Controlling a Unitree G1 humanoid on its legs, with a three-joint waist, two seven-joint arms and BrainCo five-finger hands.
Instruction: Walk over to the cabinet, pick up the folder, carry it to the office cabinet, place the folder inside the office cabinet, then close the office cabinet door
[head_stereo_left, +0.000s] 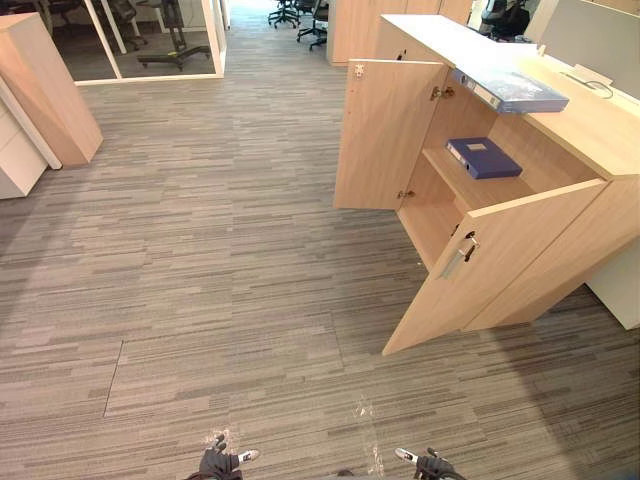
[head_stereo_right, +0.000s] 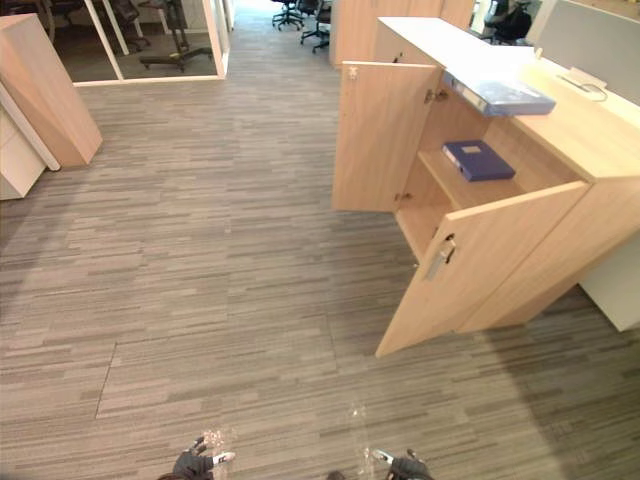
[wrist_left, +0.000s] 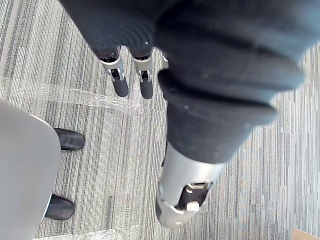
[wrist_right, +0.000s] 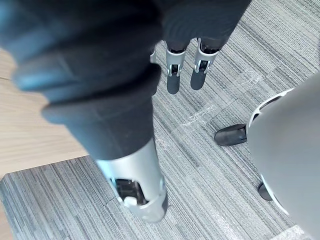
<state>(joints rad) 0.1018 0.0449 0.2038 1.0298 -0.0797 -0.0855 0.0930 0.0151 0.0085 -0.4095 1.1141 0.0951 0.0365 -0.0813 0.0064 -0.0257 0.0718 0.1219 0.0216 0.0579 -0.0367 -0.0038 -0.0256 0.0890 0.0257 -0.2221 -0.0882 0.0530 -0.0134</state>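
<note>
**Standing off from the open cabinet, both hands empty**

Judging from the layout, the step in hand is the walk across the carpet (head_stereo_left: 200, 250) to the office cabinet (head_stereo_left: 590, 130), which is well apart from the robot. Both of its doors are swung wide.

A dark blue folder (head_stereo_left: 483, 157) lies flat on the shelf (head_stereo_left: 455, 185) inside. A paler blue folder (head_stereo_left: 512, 90) lies on the cabinet's top, just above the opening. I cannot tell which of the two the task means. If it is the one on the shelf, only the doors are left to shut.

The near door (head_stereo_left: 490, 260), with its metal handle (head_stereo_left: 460, 255), juts out toward the robot. The sound approach is probably to come round its free edge rather than walk into it. Stopping square to the opening would put the shelf and the far door (head_stereo_left: 385, 130) both within reach. The arms are best kept low until then.

The left hand (head_stereo_left: 218, 463) hangs at the bottom of the head view. Its wrist view shows the fingers (wrist_left: 120, 80) straight and loose with the thumb apart, holding and touching nothing. The right hand (head_stereo_left: 432, 466) hangs the same way, its fingers (wrist_right: 172, 75) extended and empty over the carpet.
</note>
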